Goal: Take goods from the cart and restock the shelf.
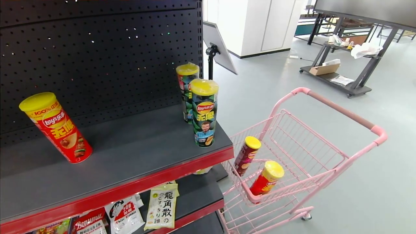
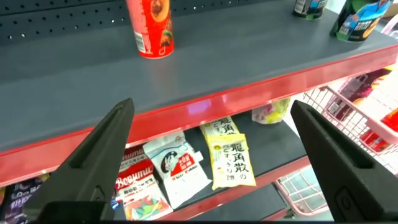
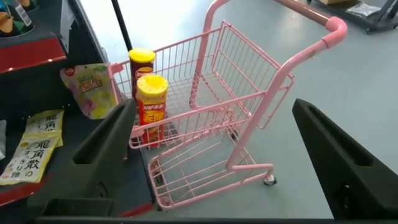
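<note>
A pink cart (image 1: 325, 152) stands right of the shelf (image 1: 130, 156). In its basket lean a red can (image 1: 266, 178) and a maroon can (image 1: 247, 156), both with yellow lids. On the top board stand a red can (image 1: 55, 126) at the left and two green cans (image 1: 204, 112) (image 1: 187, 91) at the right end. My left gripper (image 2: 211, 104) hangs open in front of the shelf's red edge (image 2: 205, 109), below the red can (image 2: 151, 28). My right gripper (image 3: 212, 102) is open in front of the cart (image 3: 273, 81), well short of its red can (image 3: 151, 109) and maroon can (image 3: 142, 62).
Snack bags (image 1: 162, 209) (image 2: 231, 155) lie on the lower shelf board. A black pegboard (image 1: 97, 48) backs the shelf. A tilted white board on a stand (image 1: 219, 48) is behind the shelf end, and a black rack (image 1: 341, 74) stands far right on open grey floor.
</note>
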Available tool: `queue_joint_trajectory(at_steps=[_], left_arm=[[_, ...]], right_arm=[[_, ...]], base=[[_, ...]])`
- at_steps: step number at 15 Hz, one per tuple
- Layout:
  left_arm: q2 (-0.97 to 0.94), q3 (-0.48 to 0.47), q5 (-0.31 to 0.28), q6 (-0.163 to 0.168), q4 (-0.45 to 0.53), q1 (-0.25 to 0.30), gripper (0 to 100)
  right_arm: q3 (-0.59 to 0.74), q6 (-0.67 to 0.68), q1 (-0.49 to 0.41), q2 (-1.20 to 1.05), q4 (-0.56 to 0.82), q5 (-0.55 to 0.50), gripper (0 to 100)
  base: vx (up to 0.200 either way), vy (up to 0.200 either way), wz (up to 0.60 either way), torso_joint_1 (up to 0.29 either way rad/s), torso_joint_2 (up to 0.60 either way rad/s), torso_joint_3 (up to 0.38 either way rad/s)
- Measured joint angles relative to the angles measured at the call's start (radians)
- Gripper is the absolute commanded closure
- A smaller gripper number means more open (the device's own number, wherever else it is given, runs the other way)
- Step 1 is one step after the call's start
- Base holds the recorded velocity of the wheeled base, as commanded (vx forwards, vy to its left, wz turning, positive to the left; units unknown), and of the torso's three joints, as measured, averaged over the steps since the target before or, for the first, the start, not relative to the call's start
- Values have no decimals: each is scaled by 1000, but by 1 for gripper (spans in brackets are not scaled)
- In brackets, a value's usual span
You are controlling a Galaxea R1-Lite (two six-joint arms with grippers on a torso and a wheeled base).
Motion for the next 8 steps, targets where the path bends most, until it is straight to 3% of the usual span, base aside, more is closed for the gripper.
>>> queue_joint_trajectory(at_steps=[8], left_arm=[[0,0,0,-1,0,0,0]], right_arm=[[0,0,-1,0,0,0,0]], base=[[0,0,0,-140,345,202]])
